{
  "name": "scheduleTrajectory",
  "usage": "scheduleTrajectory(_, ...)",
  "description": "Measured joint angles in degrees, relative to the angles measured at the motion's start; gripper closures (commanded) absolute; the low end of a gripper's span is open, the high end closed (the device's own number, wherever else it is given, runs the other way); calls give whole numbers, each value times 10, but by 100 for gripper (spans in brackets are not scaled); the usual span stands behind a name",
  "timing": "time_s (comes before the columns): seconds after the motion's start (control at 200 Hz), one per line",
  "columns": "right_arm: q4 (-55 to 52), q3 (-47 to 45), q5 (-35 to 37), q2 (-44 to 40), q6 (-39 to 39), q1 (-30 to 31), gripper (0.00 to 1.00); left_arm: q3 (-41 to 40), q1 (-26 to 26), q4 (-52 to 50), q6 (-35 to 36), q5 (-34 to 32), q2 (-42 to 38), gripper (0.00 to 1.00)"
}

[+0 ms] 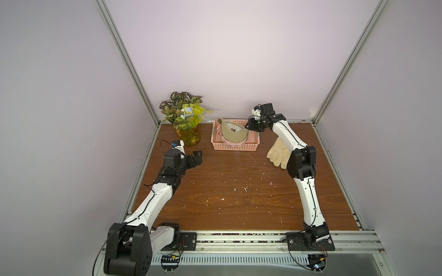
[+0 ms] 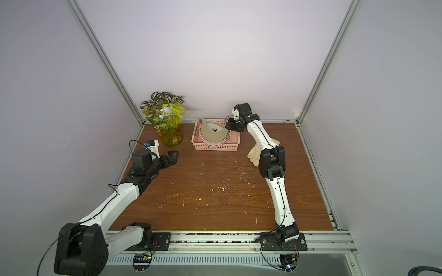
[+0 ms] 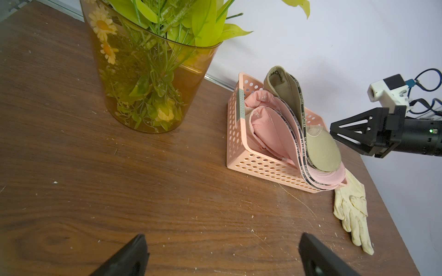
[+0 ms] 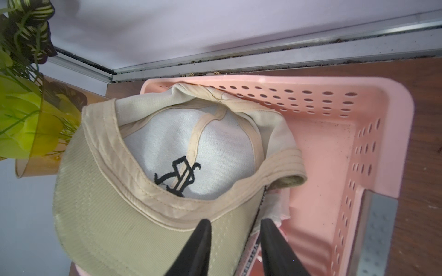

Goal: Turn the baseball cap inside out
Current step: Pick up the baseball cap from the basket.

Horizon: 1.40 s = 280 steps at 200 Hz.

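Reaching into the pink basket (image 1: 254, 145) at the back of the table, my right gripper (image 4: 235, 229) has its jaws partly apart, straddling the brim edge of the tan baseball cap (image 1: 233, 135); whether they actually pinch the fabric I cannot tell. The cap sits on top of pink caps (image 3: 265, 126) stacked in that basket, opening upward, white lining and black stitching on show. By my reckoning the job has barely begun: the cap is not yet out of the basket, and the crown is not pushed through. My left gripper (image 1: 195, 159) hangs released, jaws wide, near the vase of flowers (image 1: 187, 133), well apart from the basket. The right wrist view gives the lining seams and the brim between my jaws; both top views are too small for that. Only the left wrist view shows the caps' stacked brims side-on, with the pale glove (image 3: 351, 210) just beyond.
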Motion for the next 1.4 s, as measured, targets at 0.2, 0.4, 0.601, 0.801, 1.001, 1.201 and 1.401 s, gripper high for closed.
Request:
scheduleTrajectory(0.2,0,0,-1,5,0,3,60,0,0,0,0,0,0,1)
scheduleTrajectory(0.4,3,0,-2,13,5,7,64,0,0,0,0,0,0,1)
scheduleTrajectory(0.601,14,1,-10,15,23,8,99,0,0,0,3,3,0,1)
scheduleTrajectory(0.801,34,5,-23,12,36,8,100,0,0,-2,14,11,-9,1)
scheduleTrajectory(1.001,42,13,-44,-2,68,8,100,16,-5,2,44,10,-41,1)
scheduleTrajectory(1.201,42,44,-79,-23,94,8,100,72,-38,27,103,-4,-57,1)
scheduleTrajectory(1.401,48,53,-129,-59,123,8,100,142,-148,40,227,-30,-23,0)
